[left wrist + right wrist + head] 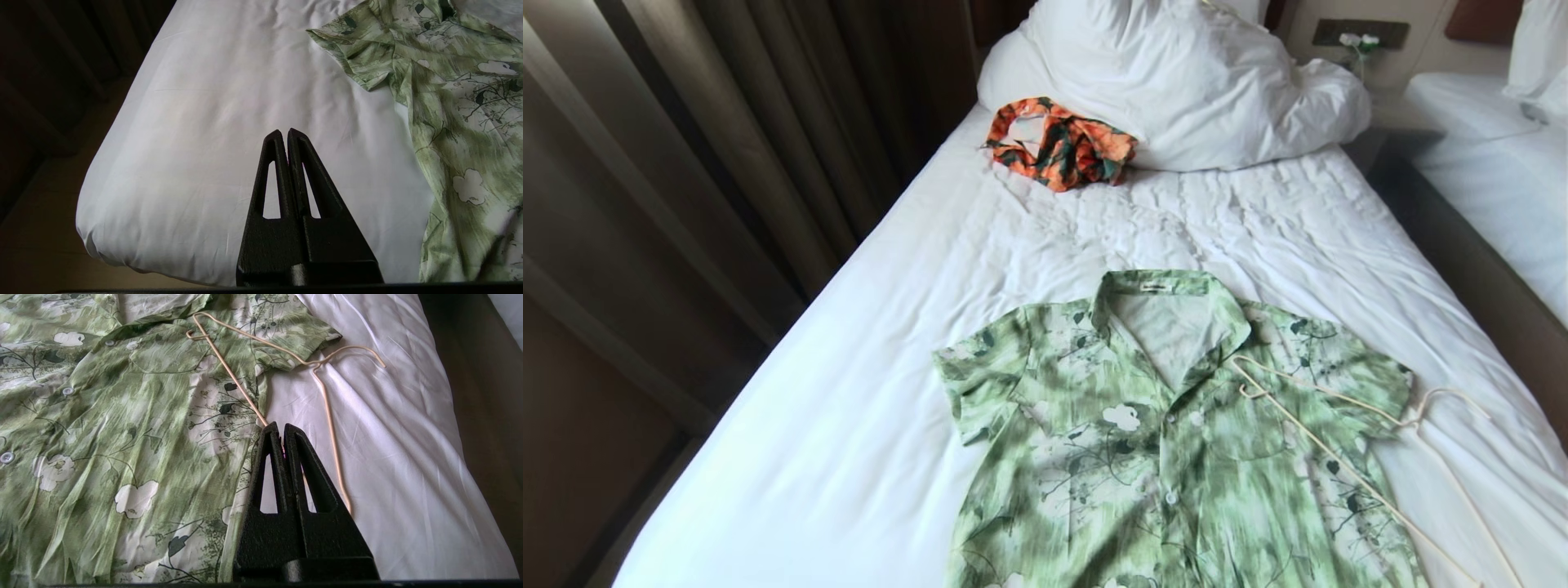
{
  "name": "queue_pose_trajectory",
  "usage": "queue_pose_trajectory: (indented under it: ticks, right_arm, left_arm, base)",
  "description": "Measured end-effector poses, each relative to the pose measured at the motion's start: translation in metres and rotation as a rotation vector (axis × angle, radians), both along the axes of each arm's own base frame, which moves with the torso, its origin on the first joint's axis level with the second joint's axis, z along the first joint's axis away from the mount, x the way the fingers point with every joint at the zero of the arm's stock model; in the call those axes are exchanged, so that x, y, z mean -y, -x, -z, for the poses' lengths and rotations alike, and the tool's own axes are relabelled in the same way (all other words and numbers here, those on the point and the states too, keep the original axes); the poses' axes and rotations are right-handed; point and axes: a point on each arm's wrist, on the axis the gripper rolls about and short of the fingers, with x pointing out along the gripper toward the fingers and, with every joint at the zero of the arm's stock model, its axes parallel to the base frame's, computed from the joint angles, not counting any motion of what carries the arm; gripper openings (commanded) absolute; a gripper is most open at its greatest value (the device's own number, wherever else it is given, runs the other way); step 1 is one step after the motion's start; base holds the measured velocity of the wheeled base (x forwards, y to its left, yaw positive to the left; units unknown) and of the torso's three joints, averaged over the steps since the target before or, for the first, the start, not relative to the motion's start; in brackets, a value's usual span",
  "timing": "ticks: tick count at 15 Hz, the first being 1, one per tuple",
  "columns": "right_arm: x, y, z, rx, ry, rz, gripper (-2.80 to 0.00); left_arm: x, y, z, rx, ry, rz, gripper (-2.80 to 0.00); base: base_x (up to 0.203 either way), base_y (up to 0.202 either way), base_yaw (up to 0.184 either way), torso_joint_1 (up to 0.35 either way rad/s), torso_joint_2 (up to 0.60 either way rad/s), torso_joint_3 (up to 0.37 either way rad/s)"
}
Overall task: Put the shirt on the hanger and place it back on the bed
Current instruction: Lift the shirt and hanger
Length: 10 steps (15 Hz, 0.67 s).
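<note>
1. The shirt (1168, 441) lies flat on the bed (866, 408), in the lower middle of the head view, collar toward the pillow (1176, 82) at the top
2. The hanger (1347, 457) lies partly on the shirt's sleeve side at the lower right of the head view; one end sits near the collar and its hook (1445, 400) rests on the white sheet just past the sleeve
3. Its long wire runs slanted, from near the collar down toward the lower right corner
4. The right gripper (282, 430) is pressed together and holds nothing; in the right wrist view the hanger's wire lies just past its tips, so I think this arm is nearer to the hanger
5. The left gripper (284, 134) is also pressed together and holds nothing; it is above bare sheet, with the shirt's other sleeve off at the upper right of its view
6. A small tag (1156, 287) sits inside the collar, but its writing is too small to read
7. An orange garment (1058, 143) lies by the pillow, well apart from the shirt
</note>
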Motion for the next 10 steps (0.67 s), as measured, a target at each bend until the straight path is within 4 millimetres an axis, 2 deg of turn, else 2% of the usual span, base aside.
queue_pose_trajectory:
  ticks: [10]
  right_arm:
    - [0.0001,0.0,-0.0003,0.001,-0.05,0.006,-2.8]
  left_arm:
    - [0.0,0.0,0.0,0.0,-0.001,0.0,-2.8]
  base:
    - [0.0,0.0,0.0,0.0,0.0,0.0]
